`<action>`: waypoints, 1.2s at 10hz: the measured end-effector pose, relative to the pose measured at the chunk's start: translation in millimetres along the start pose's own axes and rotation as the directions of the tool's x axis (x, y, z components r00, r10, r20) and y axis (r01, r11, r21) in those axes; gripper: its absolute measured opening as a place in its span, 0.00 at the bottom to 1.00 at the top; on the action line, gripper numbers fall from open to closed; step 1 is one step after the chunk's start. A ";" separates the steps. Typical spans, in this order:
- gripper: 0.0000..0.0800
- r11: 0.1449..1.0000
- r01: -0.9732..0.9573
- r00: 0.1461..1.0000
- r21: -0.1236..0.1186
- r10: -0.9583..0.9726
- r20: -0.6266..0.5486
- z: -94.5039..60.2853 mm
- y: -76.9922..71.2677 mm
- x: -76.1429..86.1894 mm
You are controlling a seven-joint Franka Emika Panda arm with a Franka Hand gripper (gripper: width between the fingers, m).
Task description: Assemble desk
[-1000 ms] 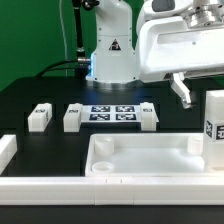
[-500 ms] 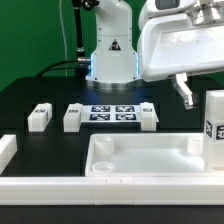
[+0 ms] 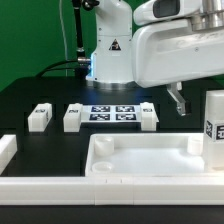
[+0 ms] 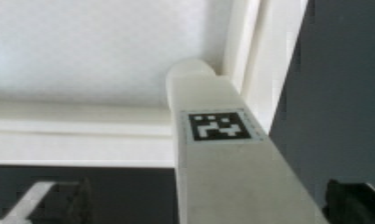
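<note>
Desk top [image 3: 140, 165] lying flat, long axis across the exterior view, leg [image 3: 215, 128] upright, claw [image 3: 178, 102] released

There is one large white plastic rectangular tray-like desk top [image 3: 140, 160] with a raised rim, and there are four white square plastic block legs [image 3: 73, 117], three low and one tall. One thin flat white marker board [image 3: 112, 113] carries four black-and-white printed tags, and two long low white rails [image 3: 60, 187] are in sight.

Bright even light, soft shadows inside desk top [image 3: 140, 160], whites washed out, wrist view blurry
</note>
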State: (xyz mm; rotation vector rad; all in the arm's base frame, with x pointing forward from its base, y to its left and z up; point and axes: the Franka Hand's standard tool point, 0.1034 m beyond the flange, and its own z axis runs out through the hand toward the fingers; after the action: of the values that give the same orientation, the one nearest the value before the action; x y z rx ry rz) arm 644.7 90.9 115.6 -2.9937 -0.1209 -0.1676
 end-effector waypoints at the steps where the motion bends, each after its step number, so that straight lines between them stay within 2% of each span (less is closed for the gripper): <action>1: 0.81 1.000 -0.008 1.000 -0.002 0.008 -0.012 1.1 0.0 -0.2; 2: 0.81 1.000 -0.018 1.000 -0.001 0.018 -0.011 1.6 0.0 -0.5; 3: 0.69 1.000 -0.017 1.000 -0.001 0.017 -0.011 1.6 0.1 -0.5; 4: 0.47 1.000 -0.020 1.000 -0.001 0.020 -0.011 1.7 0.0 -0.5; 5: 0.36 0.994 -0.113 0.993 0.002 0.113 -0.012 1.5 -0.8 -0.1; 8: 0.36 0.947 -0.321 0.947 0.006 0.321 -0.022 1.5 -0.8 1.9; 9: 0.36 0.889 -0.458 0.888 0.014 0.458 -0.029 2.0 -3.0 4.5; 12: 0.36 0.669 -0.743 0.669 0.016 0.743 -0.018 2.1 -3.1 3.5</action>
State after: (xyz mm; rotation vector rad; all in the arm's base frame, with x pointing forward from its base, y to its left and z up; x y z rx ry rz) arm 648.1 94.6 114.4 -2.7476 1.0954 -0.0998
